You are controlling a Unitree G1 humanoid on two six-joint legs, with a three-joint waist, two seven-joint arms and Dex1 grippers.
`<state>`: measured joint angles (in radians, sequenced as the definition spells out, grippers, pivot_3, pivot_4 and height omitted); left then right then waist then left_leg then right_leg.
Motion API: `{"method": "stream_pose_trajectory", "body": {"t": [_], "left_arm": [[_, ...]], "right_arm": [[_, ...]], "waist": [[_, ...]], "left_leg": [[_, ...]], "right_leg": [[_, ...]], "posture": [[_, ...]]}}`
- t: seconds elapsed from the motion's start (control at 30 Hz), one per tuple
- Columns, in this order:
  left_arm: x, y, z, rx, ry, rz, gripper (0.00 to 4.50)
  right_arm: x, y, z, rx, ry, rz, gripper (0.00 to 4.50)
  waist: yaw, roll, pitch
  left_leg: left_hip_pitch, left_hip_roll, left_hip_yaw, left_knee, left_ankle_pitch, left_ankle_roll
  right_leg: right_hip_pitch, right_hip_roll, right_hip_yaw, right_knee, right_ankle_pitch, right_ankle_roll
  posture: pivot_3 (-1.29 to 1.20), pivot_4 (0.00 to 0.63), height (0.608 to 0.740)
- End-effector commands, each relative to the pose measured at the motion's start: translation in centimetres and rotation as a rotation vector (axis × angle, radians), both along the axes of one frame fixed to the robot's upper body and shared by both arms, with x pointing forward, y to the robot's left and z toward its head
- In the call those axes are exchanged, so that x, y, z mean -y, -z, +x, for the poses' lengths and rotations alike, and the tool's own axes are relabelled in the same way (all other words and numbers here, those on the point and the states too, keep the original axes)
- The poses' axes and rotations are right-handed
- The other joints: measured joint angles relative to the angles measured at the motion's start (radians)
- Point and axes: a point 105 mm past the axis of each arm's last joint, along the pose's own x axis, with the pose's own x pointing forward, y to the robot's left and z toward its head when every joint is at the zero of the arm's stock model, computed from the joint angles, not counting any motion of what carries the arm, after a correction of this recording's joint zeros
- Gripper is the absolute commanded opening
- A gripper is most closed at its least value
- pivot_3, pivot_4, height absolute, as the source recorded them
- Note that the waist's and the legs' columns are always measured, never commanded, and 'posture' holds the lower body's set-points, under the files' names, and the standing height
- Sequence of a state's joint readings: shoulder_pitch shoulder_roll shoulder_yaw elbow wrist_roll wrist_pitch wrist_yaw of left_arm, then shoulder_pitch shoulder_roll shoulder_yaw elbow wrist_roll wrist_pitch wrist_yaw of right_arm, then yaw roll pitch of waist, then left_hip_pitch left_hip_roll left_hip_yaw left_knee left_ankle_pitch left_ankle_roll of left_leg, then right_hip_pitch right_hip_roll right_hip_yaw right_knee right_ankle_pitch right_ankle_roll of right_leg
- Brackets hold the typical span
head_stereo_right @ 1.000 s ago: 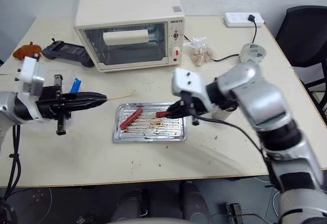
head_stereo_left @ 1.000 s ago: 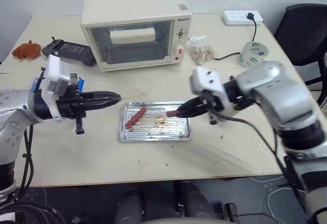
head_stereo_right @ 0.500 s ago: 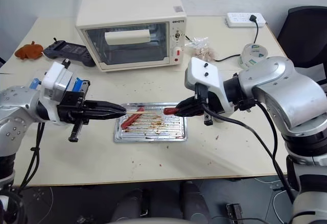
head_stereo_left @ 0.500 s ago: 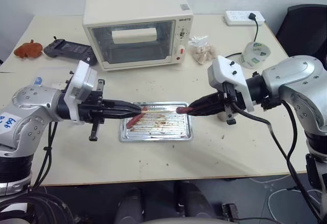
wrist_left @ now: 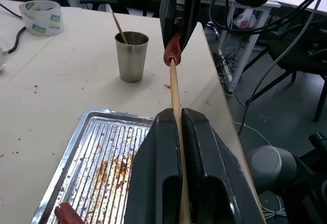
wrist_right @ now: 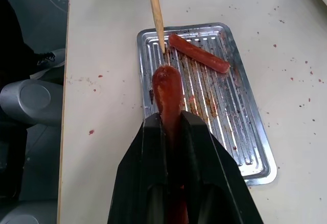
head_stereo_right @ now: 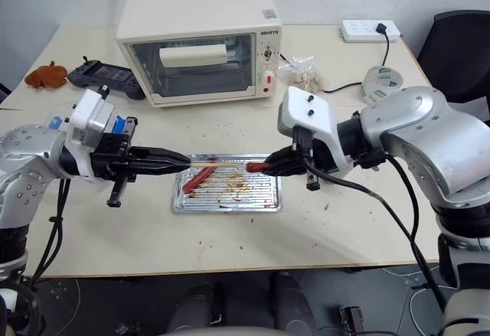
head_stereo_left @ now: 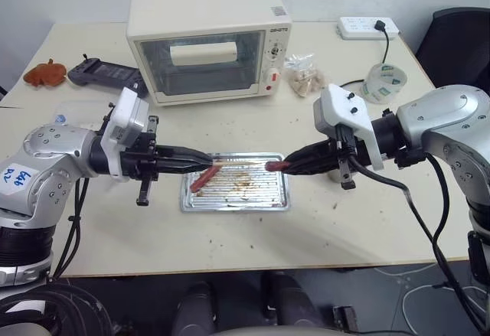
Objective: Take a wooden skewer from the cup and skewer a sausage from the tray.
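Overhead, smooth sausage (wrist_right: 167, 89), ribbed tray (wrist_right: 245, 147)

We look down and forward from the head over the table (head_stereo_left: 230, 252) through two eyes set side by side, both taking in the tray (head_stereo_left: 234, 202) near us and the toaster oven (head_stereo_left: 207, 37) beyond. From the left wrist we look rightward along the wooden skewer (wrist_left: 174, 94), close over the tray's left end. From the right wrist we look leftward, close above the same tray (wrist_right: 240, 132). All four views share it.
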<state>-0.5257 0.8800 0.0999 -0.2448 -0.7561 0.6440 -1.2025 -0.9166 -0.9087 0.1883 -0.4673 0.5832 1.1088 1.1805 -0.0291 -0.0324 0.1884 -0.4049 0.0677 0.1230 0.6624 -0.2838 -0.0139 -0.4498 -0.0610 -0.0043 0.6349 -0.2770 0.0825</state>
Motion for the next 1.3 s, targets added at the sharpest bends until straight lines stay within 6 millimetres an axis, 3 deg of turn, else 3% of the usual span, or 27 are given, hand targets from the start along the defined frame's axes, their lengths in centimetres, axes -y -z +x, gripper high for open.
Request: {"method": "stream_pose_trajectory", "body": {"t": [0.03, 0.7, 1.3], "left_arm": [[-0.2, -0.8, -0.3, 0.046, 0.003, 0.007, 0.0], [1.3, -0.7, -0.2, 0.05, 0.058, -0.01, 0.0], [5.4, -0.2, 1.3, 0.094, 0.154, -0.055, 0.0]], "right_arm": [[0.1, -1.3, -0.4, 0.063, -0.011, 0.018, 0.1], [-1.7, -1.9, -1.2, 0.069, -0.066, 0.057, 0.1], [-3.4, -1.6, -1.0, 0.072, -0.137, 0.053, 0.1]], "waist": [[0.0, 0.0, 0.0], [0.001, 0.0, 0.0], [0.001, 0.0, 0.0]], "left_leg": [[0.0, 0.0, 0.0, 0.0, 0.0, 0.0], [0.0, 0.0, 0.0, 0.0, 0.0, 0.0], [-0.001, 0.0, 0.001, 0.002, 0.0, 0.0]], "right_leg": [[0.0, 0.0, 0.0, 0.0, 0.0, 0.0], [0.0, 0.0, 0.0, 0.001, 0.0, 0.0], [0.001, 0.0, -0.001, 0.001, 0.0, 0.0]], "posture": [[0.0, 0.15, 0.74], [0.0, 0.15, 0.74], [0.0, 0.15, 0.74]]}}
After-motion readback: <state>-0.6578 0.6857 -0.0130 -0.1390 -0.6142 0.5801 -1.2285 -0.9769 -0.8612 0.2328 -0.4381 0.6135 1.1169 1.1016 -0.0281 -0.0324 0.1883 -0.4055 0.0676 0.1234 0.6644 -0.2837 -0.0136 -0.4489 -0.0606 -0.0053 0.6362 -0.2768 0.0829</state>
